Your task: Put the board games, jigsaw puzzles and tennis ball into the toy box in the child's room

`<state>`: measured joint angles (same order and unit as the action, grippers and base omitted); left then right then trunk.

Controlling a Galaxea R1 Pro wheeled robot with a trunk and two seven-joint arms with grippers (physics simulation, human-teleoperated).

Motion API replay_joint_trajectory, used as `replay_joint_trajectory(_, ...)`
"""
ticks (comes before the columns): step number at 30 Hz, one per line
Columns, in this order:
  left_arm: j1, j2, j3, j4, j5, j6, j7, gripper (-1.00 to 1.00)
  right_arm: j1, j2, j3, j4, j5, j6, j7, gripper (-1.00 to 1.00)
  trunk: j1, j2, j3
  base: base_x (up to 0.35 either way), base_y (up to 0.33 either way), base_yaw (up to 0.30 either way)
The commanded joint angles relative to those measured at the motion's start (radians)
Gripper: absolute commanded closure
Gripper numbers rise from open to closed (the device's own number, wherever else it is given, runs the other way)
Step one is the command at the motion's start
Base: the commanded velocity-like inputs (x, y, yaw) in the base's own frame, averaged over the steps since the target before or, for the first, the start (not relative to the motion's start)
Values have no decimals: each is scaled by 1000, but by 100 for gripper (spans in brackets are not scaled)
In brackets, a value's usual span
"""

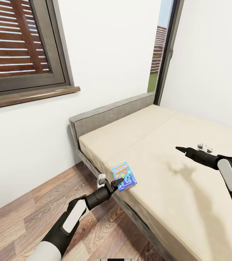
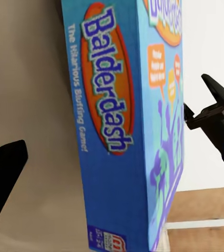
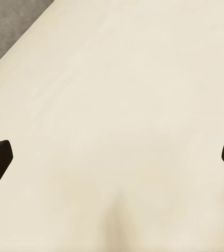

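Note:
One board game (image 1: 124, 176), a blue box with the title "Balderdash" on an orange oval, lies at the near edge of the beige bed (image 1: 188, 206). My left gripper (image 1: 118, 181) is at the box from the floor side. In the left wrist view the board game (image 2: 128, 126) stands between the spread fingers of the left gripper (image 2: 114, 113), and a gap shows beside one finger (image 2: 4, 173). My right gripper (image 1: 177, 148) hovers open over the bare mattress, farther in from the edge. In the right wrist view, nothing lies between the fingers of the right gripper (image 3: 112, 157).
The bed has a grey headboard (image 1: 108, 116) against the white wall. A shuttered window (image 1: 17, 40) with a wooden sill is on the left, and a tall narrow glass pane (image 1: 163, 47) stands in the corner. Wood plank floor (image 1: 28, 214) runs beside the bed.

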<state>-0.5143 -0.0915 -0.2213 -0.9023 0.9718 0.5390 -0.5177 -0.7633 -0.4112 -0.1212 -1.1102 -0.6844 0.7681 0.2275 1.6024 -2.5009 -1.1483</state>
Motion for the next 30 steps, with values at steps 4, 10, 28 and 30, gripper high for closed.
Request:
replay_joint_trajectory(4,1,-50,-10,-10,9,10,7,-100,-1,0,-2,0,4,5,6,-100,0,0,-1,0,0,0)
replay_joint_trajectory(10,3,-50,-10,-23,10,10,25,-100,-1,0,-2,0,4,5,6,-100,0,0,-1,0,0,0)
replay_joint_trajectory(28,7,-50,-11,-40,13,10,41,-100,-1,3,-2,0,4,5,6,-100,0,0,-1,0,0,0)
replay_joint_trajectory(30,7,-50,-11,-40,12,10,42,-100,-1,4,-2,0,5,5,6,-100,0,0,-1,0,0,0)
